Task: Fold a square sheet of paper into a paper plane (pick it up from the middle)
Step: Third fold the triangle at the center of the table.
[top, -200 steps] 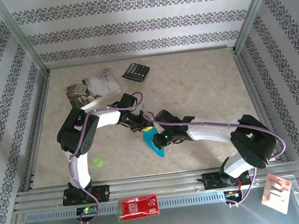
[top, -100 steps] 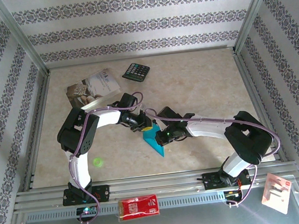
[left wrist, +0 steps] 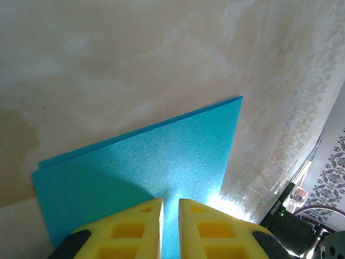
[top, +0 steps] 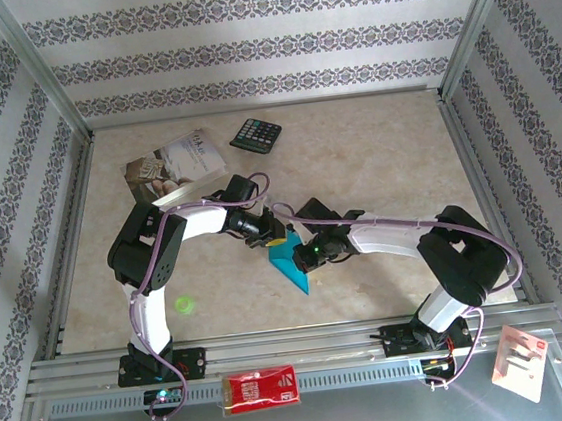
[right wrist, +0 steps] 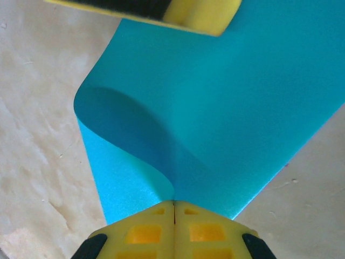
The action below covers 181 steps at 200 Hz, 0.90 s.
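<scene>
Since the earlier frame, the right arm's elbow has been drawn inward toward the middle of the table [top: 375,150]; the square sheet of paper [top: 289,267] has barely shifted. An early fold is judged to be in hand. The right gripper [right wrist: 173,204] is seen closed, with a curled flap of the sheet nipped at its tips. The left gripper [left wrist: 170,202] rests over the sheet's opposite end, its jaws a slit apart; whether paper is caught there cannot be told. The sheet lies mid-table between both grippers. Next, the lifted flap would need to be carried across squarely and creased while the far end is kept pinned.
</scene>
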### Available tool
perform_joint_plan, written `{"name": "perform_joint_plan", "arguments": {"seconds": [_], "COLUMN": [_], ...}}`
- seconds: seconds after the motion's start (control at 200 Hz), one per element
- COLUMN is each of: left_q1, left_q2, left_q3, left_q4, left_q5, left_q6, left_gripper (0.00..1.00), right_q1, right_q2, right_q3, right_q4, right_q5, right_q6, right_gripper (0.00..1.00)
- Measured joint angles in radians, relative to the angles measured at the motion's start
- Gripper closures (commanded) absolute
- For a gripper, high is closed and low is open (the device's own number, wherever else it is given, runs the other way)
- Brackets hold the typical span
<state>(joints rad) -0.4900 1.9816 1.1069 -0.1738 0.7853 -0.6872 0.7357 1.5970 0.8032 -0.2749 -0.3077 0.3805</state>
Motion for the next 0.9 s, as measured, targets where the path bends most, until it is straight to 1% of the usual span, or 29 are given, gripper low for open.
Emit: {"name": "perform_joint_plan", "arguments": {"seconds": [0.904], "left_q1": [0.000], "left_q2": [0.000], "left_q3": [0.000], "left_q4": [0.000], "left_q5": [0.000], "left_q6": [0.003], "left_gripper": [0.85], "right_q1": [-0.007], "right_q2": [0.036], "right_q3": [0.008], "right_q4": [-0.029], "right_q5": [0.004], "right_q6": [-0.029], "right_gripper": [0.95]}}
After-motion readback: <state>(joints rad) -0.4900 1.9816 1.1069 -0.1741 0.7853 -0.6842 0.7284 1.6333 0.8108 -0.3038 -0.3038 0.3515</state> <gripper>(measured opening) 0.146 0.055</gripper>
